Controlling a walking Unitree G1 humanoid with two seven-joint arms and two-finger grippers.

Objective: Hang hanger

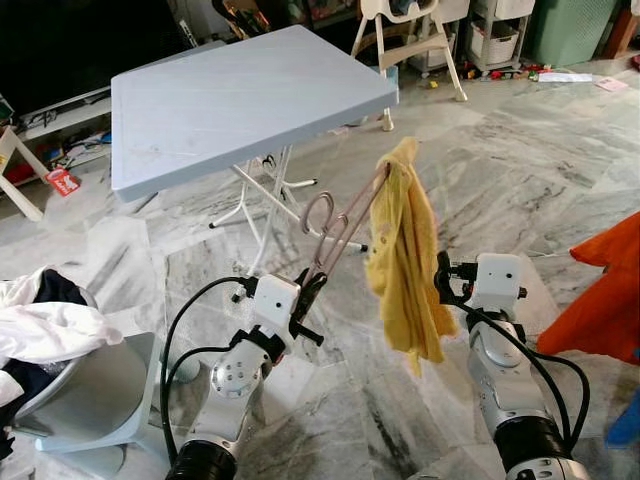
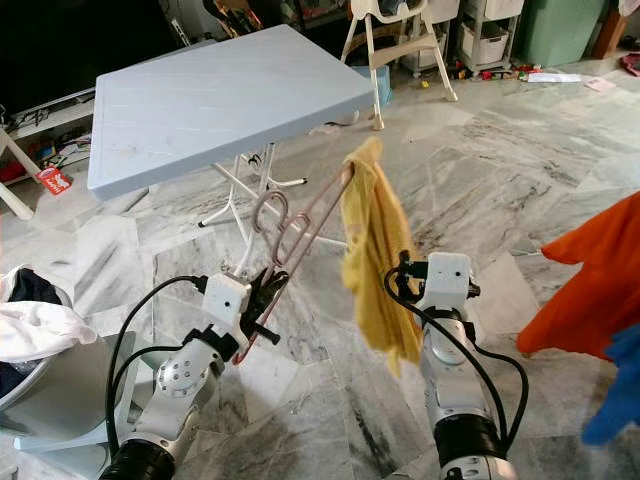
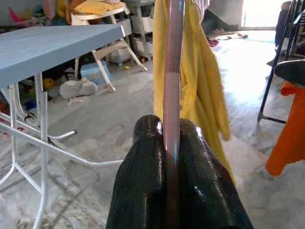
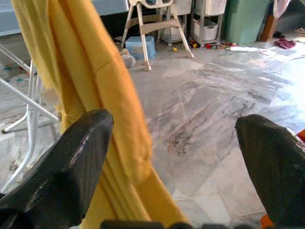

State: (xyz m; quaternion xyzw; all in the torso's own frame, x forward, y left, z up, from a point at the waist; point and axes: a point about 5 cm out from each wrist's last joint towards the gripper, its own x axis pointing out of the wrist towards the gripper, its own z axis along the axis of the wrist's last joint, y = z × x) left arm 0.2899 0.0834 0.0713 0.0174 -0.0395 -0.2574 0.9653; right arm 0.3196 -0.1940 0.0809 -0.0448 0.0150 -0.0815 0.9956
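A pink hanger (image 1: 345,225) slants up from my left gripper (image 1: 312,285), which is shut on its lower bar; its hook (image 1: 316,213) curls near the middle. The wrist view shows the pink bar (image 3: 171,95) pinched between the black fingers (image 3: 143,176). A yellow garment (image 1: 405,260) drapes from the hanger's upper end and hangs down. My right gripper (image 1: 443,275) stands open just right of the cloth, its fingers (image 4: 81,152) wide apart beside the yellow fabric (image 4: 95,86).
A light blue folding table (image 1: 240,95) stands behind the hanger. A basket of laundry (image 1: 45,330) is at my left. Orange cloth (image 1: 610,290) hangs at the right edge. A white high chair (image 1: 415,40) stands at the back. Marble floor lies between.
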